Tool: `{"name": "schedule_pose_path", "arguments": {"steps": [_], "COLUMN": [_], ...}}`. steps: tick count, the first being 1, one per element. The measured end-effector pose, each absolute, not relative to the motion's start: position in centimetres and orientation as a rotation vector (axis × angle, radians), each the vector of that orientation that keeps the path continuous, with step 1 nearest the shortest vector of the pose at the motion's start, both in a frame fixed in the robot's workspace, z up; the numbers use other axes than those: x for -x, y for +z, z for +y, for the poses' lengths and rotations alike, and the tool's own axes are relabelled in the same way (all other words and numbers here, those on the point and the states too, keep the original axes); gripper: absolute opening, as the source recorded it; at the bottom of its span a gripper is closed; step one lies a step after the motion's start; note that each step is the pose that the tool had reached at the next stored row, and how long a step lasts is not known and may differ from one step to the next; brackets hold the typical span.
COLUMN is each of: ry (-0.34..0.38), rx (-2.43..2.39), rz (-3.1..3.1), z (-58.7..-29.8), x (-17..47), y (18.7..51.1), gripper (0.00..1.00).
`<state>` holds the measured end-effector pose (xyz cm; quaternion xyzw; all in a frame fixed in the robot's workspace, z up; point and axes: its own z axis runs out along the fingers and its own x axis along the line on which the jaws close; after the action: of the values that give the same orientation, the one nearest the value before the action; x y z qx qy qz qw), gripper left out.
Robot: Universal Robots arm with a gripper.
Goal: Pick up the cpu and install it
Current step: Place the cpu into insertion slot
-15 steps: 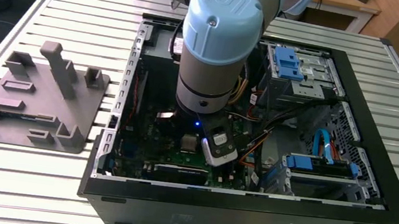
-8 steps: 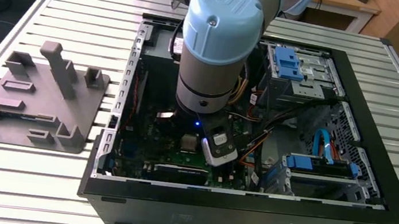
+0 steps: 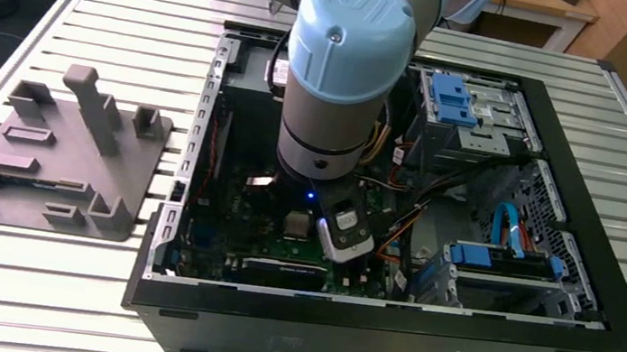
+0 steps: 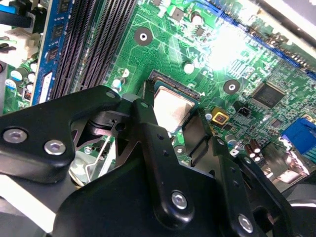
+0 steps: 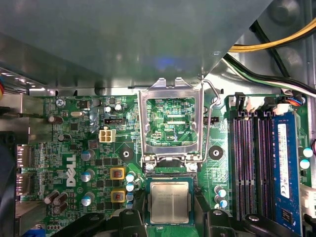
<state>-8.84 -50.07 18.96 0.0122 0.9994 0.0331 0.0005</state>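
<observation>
1. cpu: held flat just above the socket, lid up and square to the socket frame. The socket is mid-board, with the memory slots along one side. The board is inside the open case.
2. Load plate: swung up off the socket, so the socket is open.
3. Handling (my read): light, thin and stiff. The metal lid is smooth, so there's not much friction to count on. The fragile parts are the underside contacts and the socket pins, not the lid.
4. Where to hold (my read): two opposite edges of the rim, keeping it level. Don't drag it sideways in the socket or push down on it.
5. gripper: down in the case, straddling the cpu. In both wrist views the jaws are set to about cpu width.
6. fingers: one against each of two opposite cpu edges, no gap visible on either side. Reads as clamped on the cpu. Can't judge the clamping force.
</observation>
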Motion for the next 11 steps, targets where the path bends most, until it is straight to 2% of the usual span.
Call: {"name": "schedule_pose_path", "arguments": {"steps": [11], "ry": [0.104], "rx": [-0.038], "rz": [3.14], "z": [-50.26], "x": [8.51], "y": [18.94], "gripper": [0.47]}}
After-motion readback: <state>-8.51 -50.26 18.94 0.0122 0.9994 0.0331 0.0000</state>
